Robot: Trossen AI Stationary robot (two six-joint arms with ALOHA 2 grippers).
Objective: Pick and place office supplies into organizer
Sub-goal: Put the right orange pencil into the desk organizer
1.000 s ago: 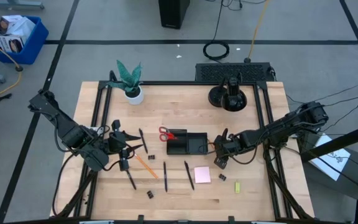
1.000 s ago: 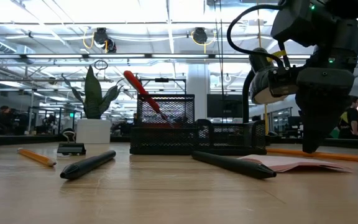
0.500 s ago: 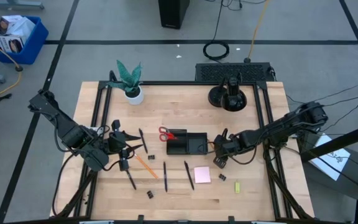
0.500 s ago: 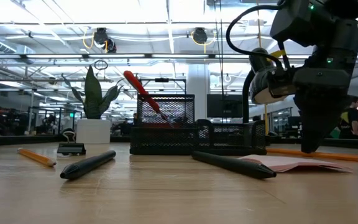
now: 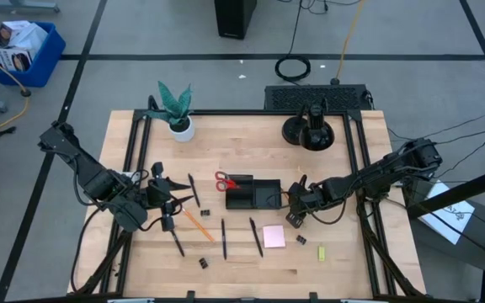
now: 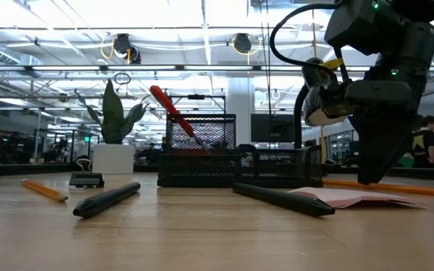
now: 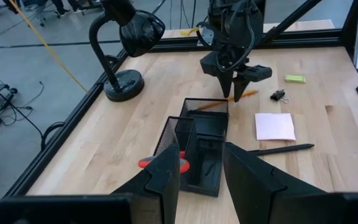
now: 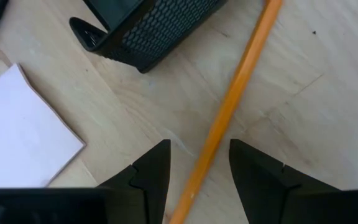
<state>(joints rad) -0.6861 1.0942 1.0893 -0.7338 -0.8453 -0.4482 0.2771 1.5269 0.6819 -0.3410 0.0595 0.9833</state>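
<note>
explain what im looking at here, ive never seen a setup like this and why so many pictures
Two dark robot arms work at a wooden table. One picture looks down from above, one sits level with the tabletop, and one comes from each arm's wrist. On the table lie pens, a pencil, a pink note pad and small clips, around a black mesh organizer with red scissors in it. The right hand hangs open over an orange pencil, its fingers on either side, nothing gripped yet. The left hand waits open and empty.
</note>
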